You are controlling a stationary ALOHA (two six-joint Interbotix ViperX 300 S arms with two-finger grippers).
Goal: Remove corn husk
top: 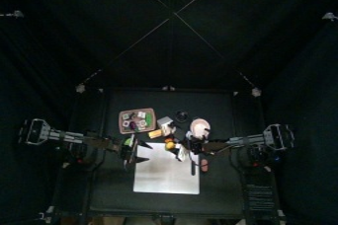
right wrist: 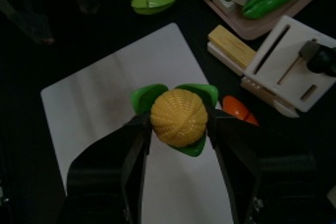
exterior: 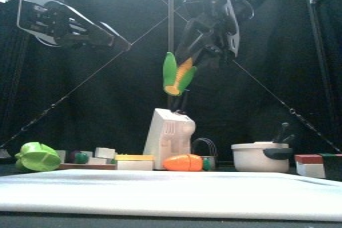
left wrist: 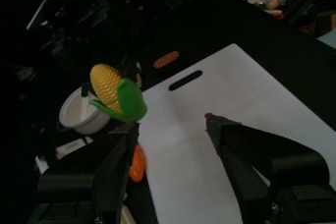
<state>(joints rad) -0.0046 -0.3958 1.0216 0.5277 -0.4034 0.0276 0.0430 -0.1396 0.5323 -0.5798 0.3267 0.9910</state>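
Black curtains all round, small black table (top: 106, 185) in the middle, white cutting board (top: 168, 173) flat at its front. Held high above that board: an ear of corn (right wrist: 180, 118), yellow kernels bared at the tip, green husk leaves (right wrist: 147, 97) still cupping its base. Right gripper (right wrist: 180, 130) clamped on the ear, one jaw on each side, bare kernels pinched between them. Left gripper (left wrist: 171, 159) hanging with jaws spread wide, nothing between them, near the corn (left wrist: 114, 92) but apart from it. Seen from the front, corn (exterior: 179, 73) tilted in mid-air over a white box (exterior: 168, 137). On the table behind the board: an orange carrot (exterior: 185, 163), a lime-green piece (exterior: 38, 156) off to one side, a white pot (exterior: 258, 156), a tray (top: 136, 120) of small items toward the back.
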